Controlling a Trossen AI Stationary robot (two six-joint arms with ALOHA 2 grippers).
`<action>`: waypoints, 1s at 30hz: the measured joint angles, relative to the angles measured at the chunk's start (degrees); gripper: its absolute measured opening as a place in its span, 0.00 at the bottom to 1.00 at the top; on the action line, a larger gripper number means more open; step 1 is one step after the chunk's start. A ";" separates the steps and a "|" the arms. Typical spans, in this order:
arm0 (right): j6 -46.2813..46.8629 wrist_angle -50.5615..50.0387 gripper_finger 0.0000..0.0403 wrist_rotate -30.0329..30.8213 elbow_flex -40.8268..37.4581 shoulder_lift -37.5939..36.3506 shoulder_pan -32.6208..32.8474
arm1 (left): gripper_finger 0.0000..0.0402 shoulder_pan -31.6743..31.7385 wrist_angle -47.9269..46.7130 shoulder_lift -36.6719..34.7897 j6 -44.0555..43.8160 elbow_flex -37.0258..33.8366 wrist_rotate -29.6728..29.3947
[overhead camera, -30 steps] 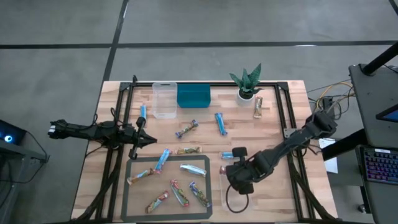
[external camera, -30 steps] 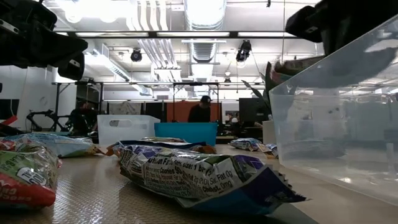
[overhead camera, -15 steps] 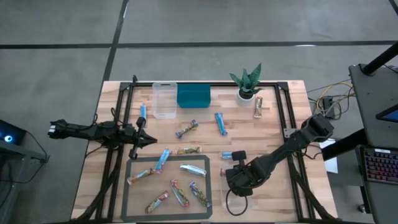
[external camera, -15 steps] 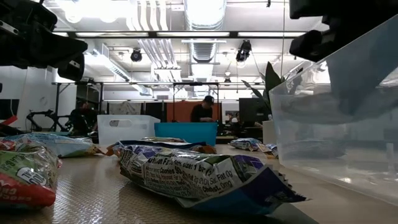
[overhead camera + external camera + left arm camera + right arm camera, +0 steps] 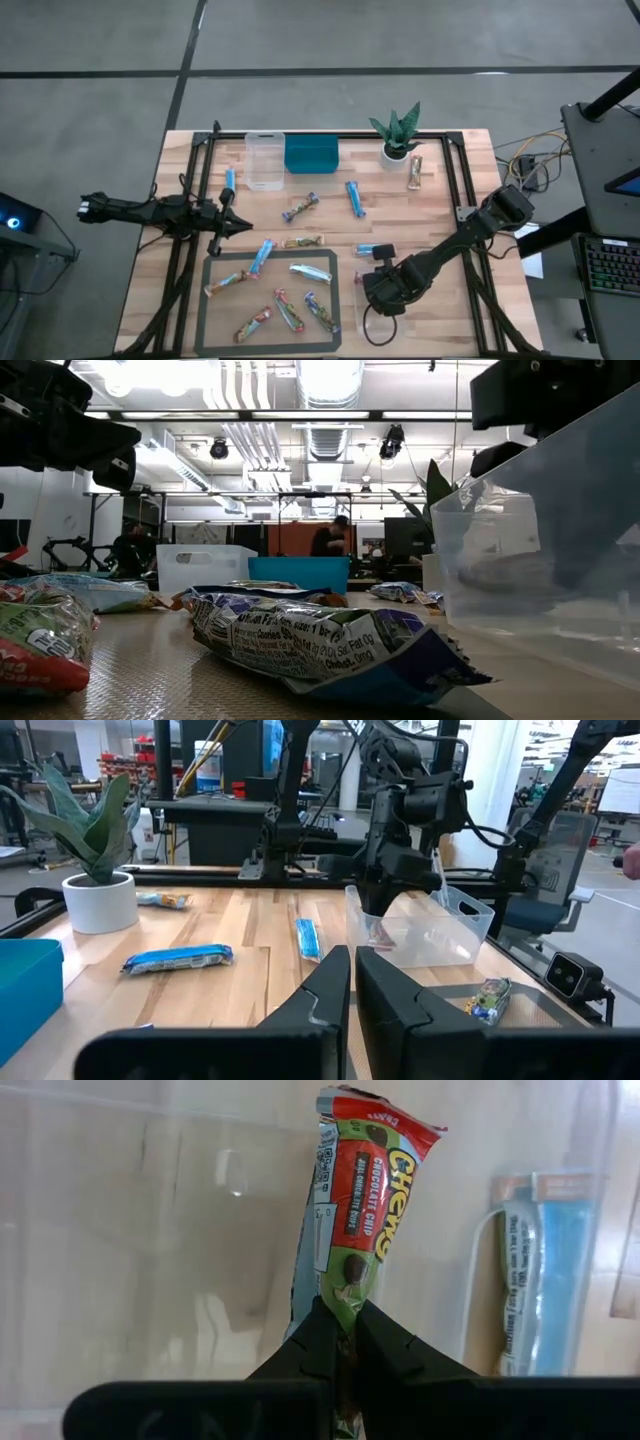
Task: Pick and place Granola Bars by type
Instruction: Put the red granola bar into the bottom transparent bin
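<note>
My right gripper (image 5: 378, 290) points down into a clear plastic tub (image 5: 361, 300) standing just right of the dark mat; it is shut on a green-and-red granola bar (image 5: 360, 1200). The left wrist view shows that bar (image 5: 378, 932) held inside the tub (image 5: 440, 925). Blue bars (image 5: 355, 198) (image 5: 263, 256) (image 5: 366, 249) and mixed bars (image 5: 300, 207) (image 5: 302, 241) lie flat on the wood. Several more bars, one of them silvery-white (image 5: 311, 271), lie on the mat. My left gripper (image 5: 240, 226) waits shut and level at the table's left. My right gripper pinches the green-and-red bar (image 5: 345, 1305) near its middle between its two fingers, coming from above and pointing steeply down. The bar lies across the fingers, inside the tub. I cannot tell whether it touches the tub's floor.
A second clear tub (image 5: 265, 160) and a teal bin (image 5: 311, 154) stand at the far edge, with a potted plant (image 5: 398, 135) and one more bar (image 5: 415, 172) to their right. The dark mat (image 5: 207, 300) covers the near left. Black frame rails run along both sides.
My right gripper has gone down into the clear tub with the green-and-red bar, staying shut on it. The bar still lies across the fingers.
</note>
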 joint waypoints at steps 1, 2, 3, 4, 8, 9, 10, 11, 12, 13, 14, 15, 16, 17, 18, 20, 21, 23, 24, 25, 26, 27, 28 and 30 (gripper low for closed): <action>-0.02 -0.07 0.02 0.01 -0.18 0.00 0.00 | 0.01 -0.01 -0.02 0.00 0.00 -0.01 -0.02; -0.16 -0.01 0.02 0.00 -0.32 0.00 0.00 | 0.01 0.01 -0.06 0.00 0.00 0.02 0.00; -0.30 0.17 0.02 0.00 -0.47 0.00 0.00 | 0.01 -0.01 -0.07 0.00 0.00 0.01 0.00; -0.68 0.28 0.02 -0.02 -0.63 0.00 0.00 | 0.01 0.02 -0.06 0.00 0.00 0.02 -0.02; -2.04 1.42 0.04 -0.88 -1.55 0.00 0.00 | 0.01 -0.01 -0.19 0.00 0.00 0.01 0.00; -2.21 1.62 0.05 -1.36 -1.67 0.00 0.00 | 0.01 0.00 -0.22 0.00 0.00 0.00 -0.01; -2.24 1.88 0.06 -1.58 -1.74 0.00 0.00 | 0.01 0.00 -0.26 0.00 0.00 0.02 -0.01; -2.23 1.96 0.08 -1.69 -1.75 0.00 0.00 | 0.01 0.00 -0.32 0.00 0.00 -0.01 0.00; -2.25 1.95 0.09 -1.71 -1.77 0.00 0.00 | 0.01 0.00 -0.36 0.00 0.00 0.01 -0.01; -2.28 1.95 0.11 -1.70 -1.77 0.00 0.00 | 0.01 0.00 -0.36 0.00 0.00 0.01 -0.02; -2.35 1.93 0.13 -1.70 -1.73 0.00 -0.01 | 0.01 -0.01 -0.34 0.00 0.00 0.00 -0.01; -2.42 1.91 0.15 -1.70 -1.59 0.00 -0.03 | 0.01 -0.01 -0.36 0.00 0.00 0.02 0.00; -2.51 1.97 0.17 -1.70 -1.43 0.00 -0.04 | 0.01 -0.01 -0.34 0.00 0.00 0.00 -0.02; -2.72 2.01 0.19 -1.68 -1.33 -0.02 -0.04 | 0.01 -0.01 -0.34 0.00 0.00 0.01 0.00; -2.86 2.01 0.22 -1.70 -1.25 -0.02 -0.04 | 0.01 0.00 -0.35 0.00 0.00 0.01 -0.01; -3.03 1.28 0.26 -1.70 -0.96 -0.02 -0.15 | 0.01 0.02 -0.34 0.00 0.00 0.02 -0.01; -3.03 0.43 0.28 -1.69 -0.63 -0.02 -0.17 | 0.01 0.01 -0.34 0.00 0.00 0.02 0.00; -3.12 -1.46 0.32 -1.67 0.19 -0.06 -0.40 | 0.01 0.01 -0.34 0.00 0.00 0.01 0.00; -3.27 -2.41 0.33 -1.67 0.53 -0.19 -0.51 | 0.01 0.02 -0.34 0.00 0.00 0.02 -0.02; -3.36 -3.24 0.35 -1.66 0.76 -0.40 -0.58 | 0.01 0.02 -0.34 0.00 0.00 0.02 0.00; -3.60 -4.07 0.36 -1.62 1.07 -0.64 -0.76 | 0.01 0.01 -0.33 0.00 0.00 0.00 0.00; -4.08 -4.57 0.37 -1.57 1.58 -0.87 -0.91 | 0.01 0.00 -0.34 0.00 0.00 0.00 0.00; -4.62 -5.00 0.39 -1.45 2.18 -1.25 -0.97 | 0.01 0.00 -0.34 0.00 0.00 0.00 0.00; -5.67 -6.26 0.41 -1.25 3.36 -2.13 -1.20 | 0.01 -0.01 -0.34 0.00 0.00 0.00 0.00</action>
